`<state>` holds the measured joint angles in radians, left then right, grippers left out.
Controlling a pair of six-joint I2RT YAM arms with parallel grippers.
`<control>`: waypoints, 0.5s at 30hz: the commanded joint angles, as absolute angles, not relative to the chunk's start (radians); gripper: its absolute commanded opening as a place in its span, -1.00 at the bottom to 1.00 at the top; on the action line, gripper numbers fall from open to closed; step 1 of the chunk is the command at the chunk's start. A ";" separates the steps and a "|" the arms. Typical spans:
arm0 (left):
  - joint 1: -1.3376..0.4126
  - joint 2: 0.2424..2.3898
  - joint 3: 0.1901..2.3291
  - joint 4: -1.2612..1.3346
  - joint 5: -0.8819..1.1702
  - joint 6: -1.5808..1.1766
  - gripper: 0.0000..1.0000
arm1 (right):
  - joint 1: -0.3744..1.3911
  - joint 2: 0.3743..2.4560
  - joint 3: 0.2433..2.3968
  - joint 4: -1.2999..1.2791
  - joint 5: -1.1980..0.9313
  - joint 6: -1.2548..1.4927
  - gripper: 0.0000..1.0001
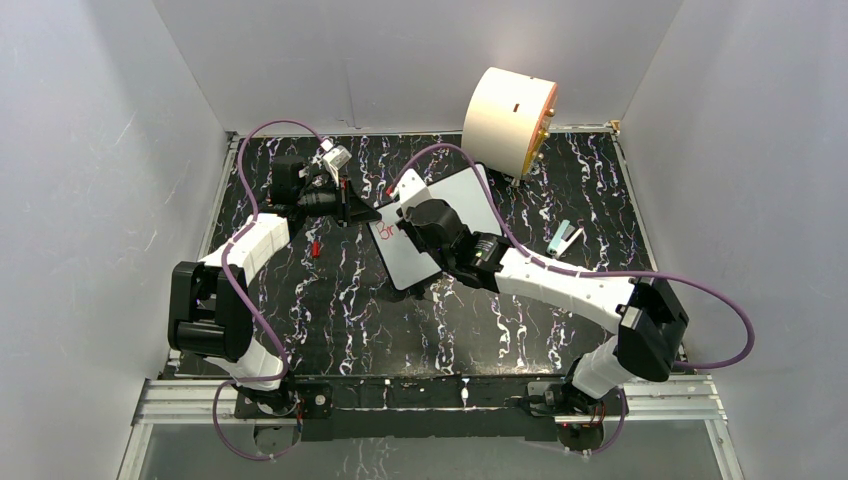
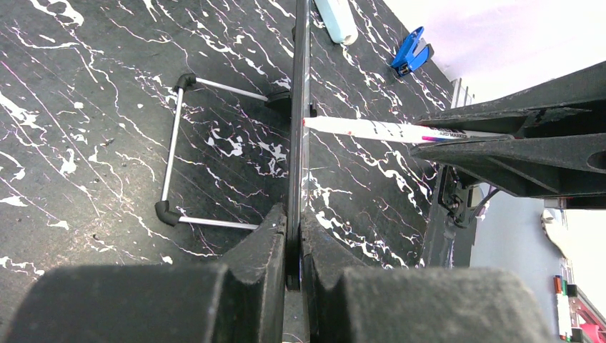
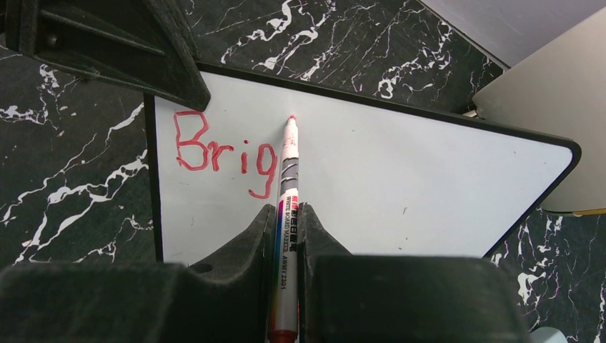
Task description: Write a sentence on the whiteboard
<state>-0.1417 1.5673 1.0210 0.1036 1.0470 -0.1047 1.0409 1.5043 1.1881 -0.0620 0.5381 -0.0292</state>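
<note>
The whiteboard [image 1: 466,194] stands tilted at the table's middle and fills the right wrist view [image 3: 414,171]. The left wrist view shows it edge-on [image 2: 299,121]. My left gripper [image 2: 294,214] is shut on its left edge, also seen from above [image 1: 360,212]. My right gripper [image 3: 289,211] is shut on a white marker with a red tip [image 3: 288,179]. The tip rests at the board's face just right of the last letter. The sentence [image 3: 225,153] reads "Brig" in red at the board's upper left, partly visible from above [image 1: 387,236]. The marker [image 2: 371,129] meets the board from the right.
A big cream cylinder [image 1: 508,118] lies on its side at the back right. A pale green object [image 1: 565,238] lies right of the board, with a blue clip [image 2: 411,53] near it. A wire stand [image 2: 171,153] sits behind the board. A small red piece [image 1: 314,247] lies near the left arm.
</note>
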 commanded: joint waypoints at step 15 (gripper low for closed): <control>-0.160 1.594 1.017 0.033 1.023 -0.076 -1.00 | 1.034 1.490 1.193 -0.142 0.515 0.027 -1.00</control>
